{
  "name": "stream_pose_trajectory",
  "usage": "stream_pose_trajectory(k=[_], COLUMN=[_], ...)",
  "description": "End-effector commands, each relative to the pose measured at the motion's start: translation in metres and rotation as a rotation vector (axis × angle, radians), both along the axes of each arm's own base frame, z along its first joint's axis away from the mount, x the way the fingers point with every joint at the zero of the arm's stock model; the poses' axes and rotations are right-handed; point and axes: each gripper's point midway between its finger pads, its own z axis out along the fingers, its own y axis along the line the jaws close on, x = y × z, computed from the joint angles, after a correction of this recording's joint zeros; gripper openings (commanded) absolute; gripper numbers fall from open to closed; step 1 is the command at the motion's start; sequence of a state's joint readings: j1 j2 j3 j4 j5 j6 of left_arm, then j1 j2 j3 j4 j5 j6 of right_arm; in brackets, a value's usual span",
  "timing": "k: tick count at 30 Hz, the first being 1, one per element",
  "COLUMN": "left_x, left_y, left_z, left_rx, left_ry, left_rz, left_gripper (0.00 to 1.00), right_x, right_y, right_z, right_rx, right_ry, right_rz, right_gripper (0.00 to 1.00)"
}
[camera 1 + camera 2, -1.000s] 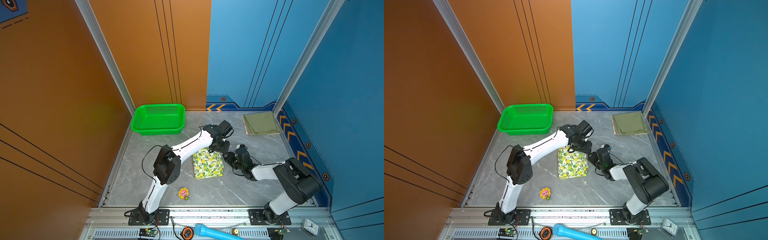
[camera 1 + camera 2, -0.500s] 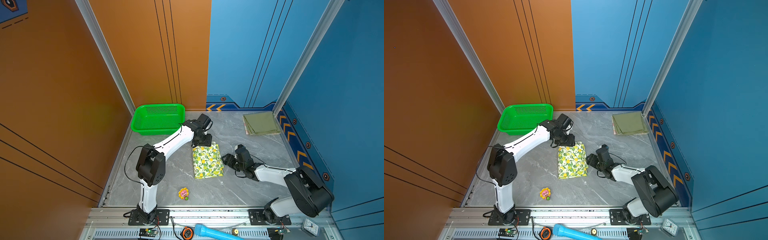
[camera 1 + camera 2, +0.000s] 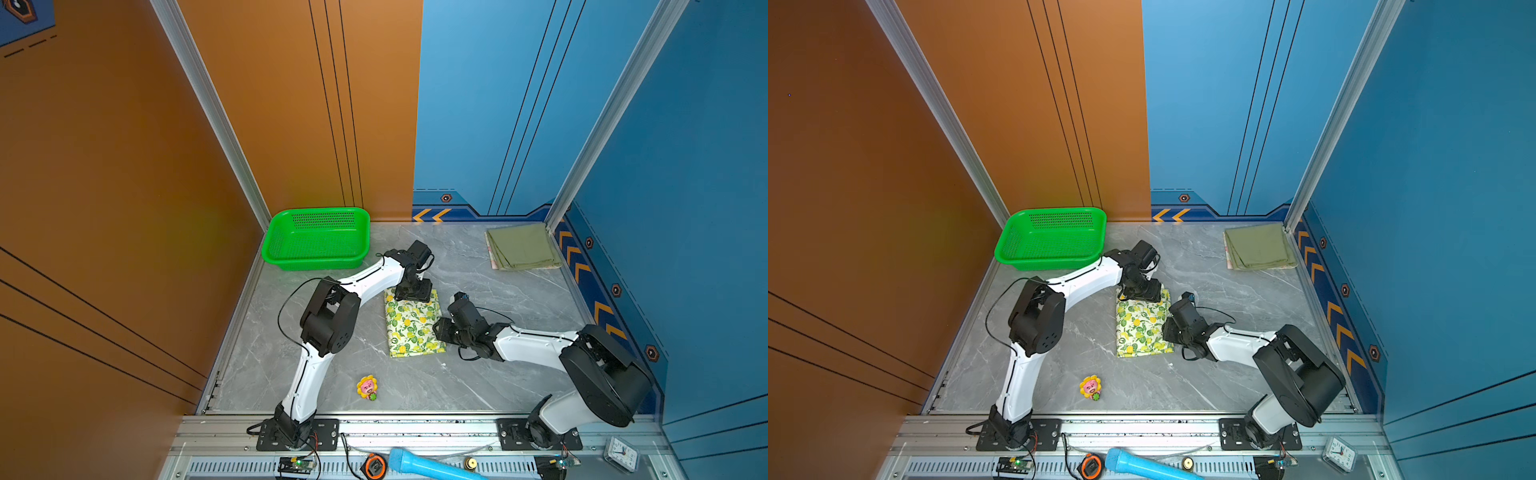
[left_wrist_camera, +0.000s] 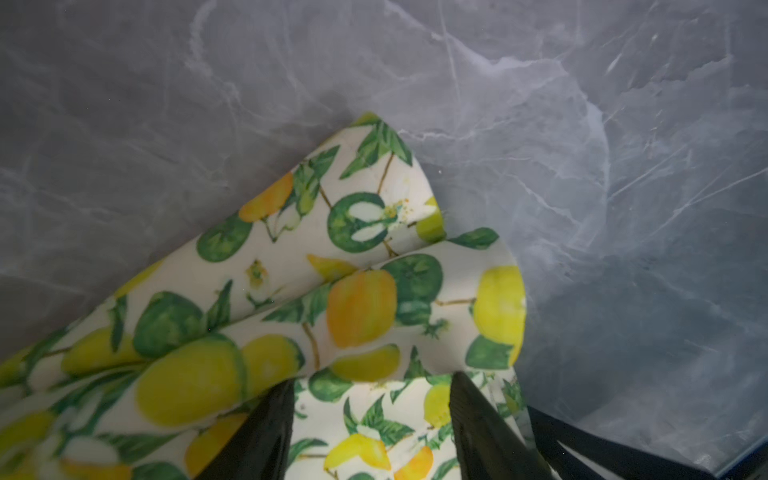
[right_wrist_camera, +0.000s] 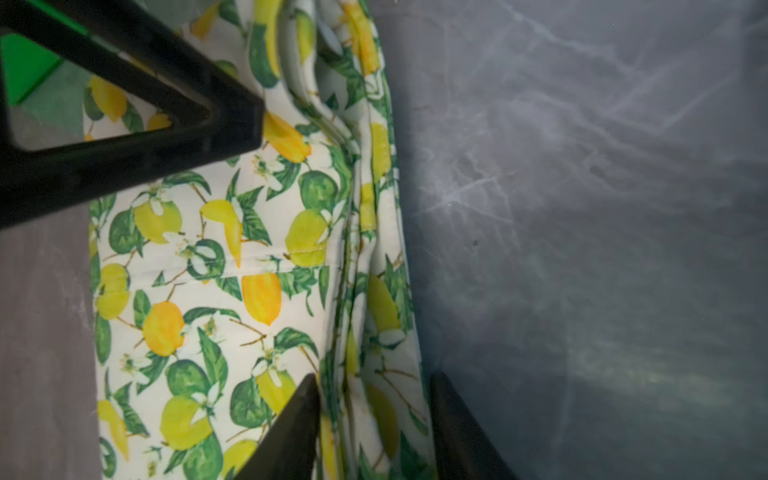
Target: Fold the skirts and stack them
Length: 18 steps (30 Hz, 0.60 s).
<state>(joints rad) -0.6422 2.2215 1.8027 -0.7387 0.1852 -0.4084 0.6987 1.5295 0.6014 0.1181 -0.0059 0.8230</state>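
Note:
The lemon-print skirt lies folded in a long rectangle mid-table. My left gripper is down on its far end. In the left wrist view its jaws stand apart over flat cloth, with a folded corner curling just beyond them. My right gripper is at the skirt's right edge. In the right wrist view its jaws stand open around the bunched edge layers. The olive skirt lies folded at the back right, a pale edge showing beneath it.
A green mesh basket stands at the back left against the orange wall. A small flower toy lies near the front. Walls close in on three sides. A blue cylinder, tape measure and clock sit on the front rail.
My left gripper swung off toward the basket and came back down on the skirt's far end. My right gripper moved left to the skirt's right edge.

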Motion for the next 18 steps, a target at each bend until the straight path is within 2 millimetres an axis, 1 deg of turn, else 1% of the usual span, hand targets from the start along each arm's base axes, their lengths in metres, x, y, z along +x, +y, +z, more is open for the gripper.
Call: stream_pose_trajectory(k=[1,4,6,7,9,12,14,16,18], left_x=[0.015,0.018,0.02,0.022,0.026,0.032,0.035,0.034,0.03], left_y=[-0.004,-0.011,-0.014,-0.015,-0.018,-0.017,-0.013,-0.003,0.008], left_z=[0.003,0.001,0.005,0.011,0.027,0.063,0.088,0.106,0.116], left_rx=[-0.032,-0.043,-0.059,-0.072,-0.109,-0.167,-0.202,-0.211,-0.203], left_ry=[-0.004,-0.002,-0.005,-0.012,-0.029,-0.076,-0.111,-0.144,-0.163], left_rz=[0.02,0.025,0.023,0.021,0.021,0.021,0.023,0.03,0.035], left_gripper=[0.61,0.62,0.63,0.64,0.66,0.68,0.69,0.69,0.7], right_x=[-0.033,-0.04,-0.042,-0.041,-0.038,-0.029,-0.02,-0.013,-0.005], right_y=[-0.021,-0.024,-0.026,-0.028,-0.03,-0.035,-0.042,-0.044,-0.042], right_z=[-0.035,-0.036,-0.032,-0.028,-0.017,0.002,0.012,0.018,0.023], right_rx=[-0.149,-0.152,-0.147,-0.148,-0.141,-0.097,-0.06,-0.04,-0.023], right_ry=[0.111,0.109,0.101,0.092,0.07,0.036,0.024,0.025,0.029], right_rz=[0.001,-0.006,-0.007,-0.011,-0.015,-0.036,-0.068,-0.078,-0.074], right_gripper=[0.29,0.27,0.29,0.32,0.39,0.54,0.62,0.69,0.72])
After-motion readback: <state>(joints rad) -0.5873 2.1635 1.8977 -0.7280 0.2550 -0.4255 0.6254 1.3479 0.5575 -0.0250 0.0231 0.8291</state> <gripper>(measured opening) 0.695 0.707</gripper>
